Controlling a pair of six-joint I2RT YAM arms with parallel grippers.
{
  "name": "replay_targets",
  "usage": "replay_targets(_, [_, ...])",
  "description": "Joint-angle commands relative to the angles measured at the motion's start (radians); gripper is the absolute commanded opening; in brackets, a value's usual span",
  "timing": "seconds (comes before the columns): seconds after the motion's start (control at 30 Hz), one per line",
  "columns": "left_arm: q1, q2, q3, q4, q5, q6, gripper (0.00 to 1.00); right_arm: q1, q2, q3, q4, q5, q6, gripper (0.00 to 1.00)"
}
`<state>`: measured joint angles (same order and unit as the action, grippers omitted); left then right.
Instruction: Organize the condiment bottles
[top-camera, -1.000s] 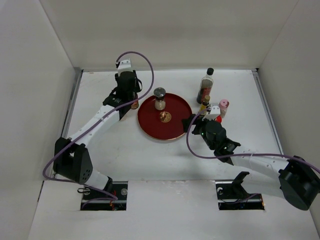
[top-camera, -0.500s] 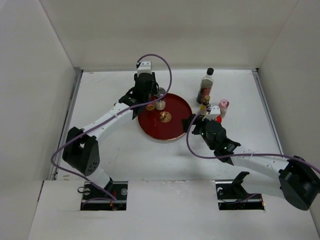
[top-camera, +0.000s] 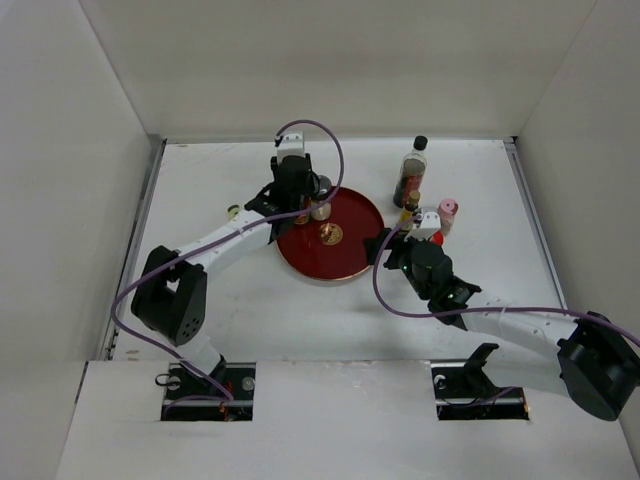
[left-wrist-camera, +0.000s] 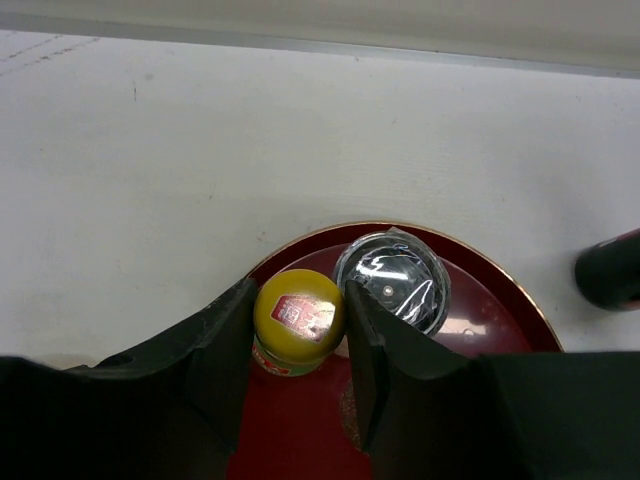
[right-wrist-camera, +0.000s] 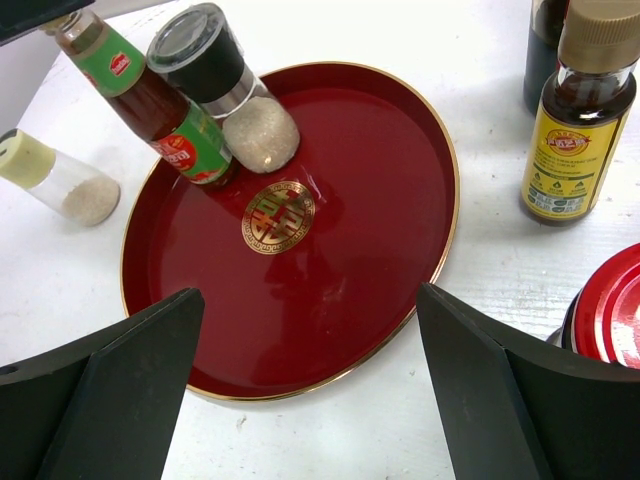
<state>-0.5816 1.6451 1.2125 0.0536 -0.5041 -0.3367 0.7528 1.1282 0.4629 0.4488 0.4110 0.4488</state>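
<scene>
The left gripper (top-camera: 293, 196) is clamping the red sauce bottle (right-wrist-camera: 150, 100) by its yellow cap (left-wrist-camera: 298, 318), with one finger (left-wrist-camera: 228, 350) pressing on each side of the cap. The bottle is hanging over the back left part of the round red tray (right-wrist-camera: 350, 200), with its base at or just above the tray floor; contact cannot be confirmed, nor can any slight lean. The grey-capped shaker (right-wrist-camera: 225, 85) is standing on the tray just beside the bottle, on its right, close enough to be touching. The governing relation is therefore vertical: the bottle's long axis is running up through the jaws, so release calls for lowering it straight without nudging the shaker. The right gripper (right-wrist-camera: 308, 300) is hovering near the tray's right rim with its jaws spread wide, holding nothing. It is the nearer arm for the yellow-labelled bottle (right-wrist-camera: 578, 130), the red-lidded jar (right-wrist-camera: 612, 310), the pink-capped bottle (top-camera: 448, 208) and the tall dark bottle (top-camera: 412, 170), all sitting off the tray to its right. The cream-capped shaker (right-wrist-camera: 60, 185) is sitting off the tray on the left, nearer the left arm
</scene>
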Motion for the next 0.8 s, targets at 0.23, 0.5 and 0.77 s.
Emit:
replay_targets(0.23, [0.009,-0.145,-0.08,0.138,-0.025,-0.028,0.7,0.001,-0.022,0.02,0.044,0.0,-0.001,0.94])
replay_targets(0.5, [0.041,-0.401,-0.189,0.088,-0.08,-0.027,0.89,0.004,-0.016,0.023,0.044,0.0,-0.001,0.95])
replay_targets(0.77, [0.14,-0.536,-0.424,-0.093,-0.181,-0.116,0.87,0.004,-0.007,0.026,0.044,0.0,0.004,0.95])
